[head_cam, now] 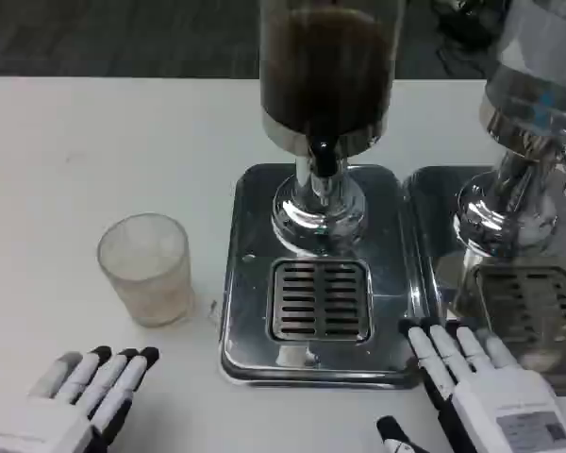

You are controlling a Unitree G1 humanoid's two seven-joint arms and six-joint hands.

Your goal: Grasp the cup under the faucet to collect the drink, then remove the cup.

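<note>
The frosted translucent plastic cup (pixel 145 267) stands upright and empty on the white table (pixel 75 142), beside the left edge of the chrome drip tray (pixel 250 283). It is probably light, thin-walled and easily crushed; grip it mid-wall. The left hand (pixel 80 401) and right hand (pixel 481 387) lie near the front edge, fingers extended, holding nothing.

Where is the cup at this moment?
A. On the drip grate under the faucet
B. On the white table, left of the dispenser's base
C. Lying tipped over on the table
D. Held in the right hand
B: the cup stands upright on the white table, left of the dispenser's base, untouched by either hand.
</note>
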